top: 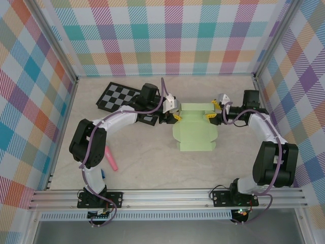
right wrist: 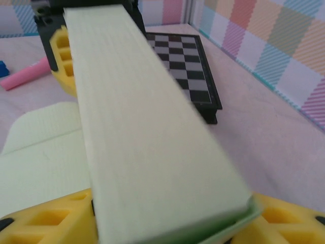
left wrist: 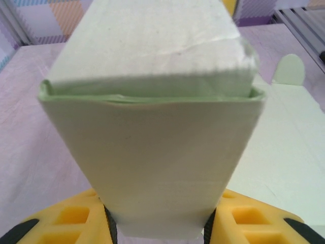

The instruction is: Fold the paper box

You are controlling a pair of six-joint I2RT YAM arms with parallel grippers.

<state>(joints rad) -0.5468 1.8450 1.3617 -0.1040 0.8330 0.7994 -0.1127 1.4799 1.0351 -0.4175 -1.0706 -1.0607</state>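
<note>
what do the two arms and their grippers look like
The left arm and right arm match: black joint housings, white sections, a purple cable along each, and black bases. The left gripper and right gripper have chunky yellow fingers with rectangular recesses and black inner pads.

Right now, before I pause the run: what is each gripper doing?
Left gripper: closed on the paper box.
Right gripper: astride the paper box; grip cannot be told.
</note>
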